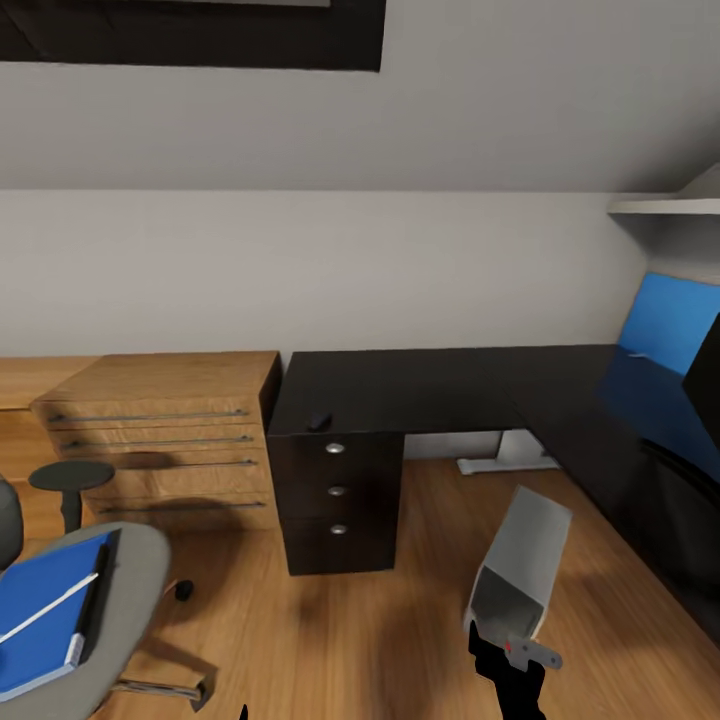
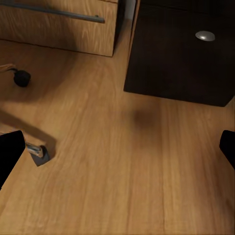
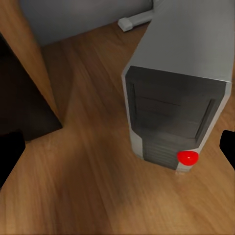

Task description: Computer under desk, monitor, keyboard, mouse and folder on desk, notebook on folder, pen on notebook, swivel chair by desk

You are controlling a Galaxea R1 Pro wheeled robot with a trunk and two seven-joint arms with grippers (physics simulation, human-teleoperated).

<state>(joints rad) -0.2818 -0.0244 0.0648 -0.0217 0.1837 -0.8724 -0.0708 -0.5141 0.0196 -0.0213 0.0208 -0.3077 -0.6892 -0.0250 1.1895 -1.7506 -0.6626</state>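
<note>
The light grey computer (image 1: 522, 560) (image 3: 181, 88) stands on the wooden floor in the desk's inner corner, its dark front and red dot facing my right gripper (image 1: 508, 665) (image 3: 118, 149), which is open just in front of it. A small black mouse (image 1: 319, 421) lies on the black desk (image 1: 420, 385) above the drawer unit. The monitor (image 1: 706, 380) shows at the right edge. On the swivel chair (image 1: 140, 580) lie the blue folder (image 1: 40, 625), the white pen (image 1: 50, 612) and the dark notebook (image 1: 98, 590). My left gripper (image 2: 117, 152) hangs open over bare floor. The keyboard is out of view.
A light wooden drawer chest (image 1: 165, 440) (image 2: 58, 24) stands left of the desk's black drawer unit (image 1: 337, 500) (image 2: 181, 54). The chair's base leg and wheel (image 2: 38, 154) reach across the floor. A blue panel (image 1: 670, 320) backs the desk's right wing.
</note>
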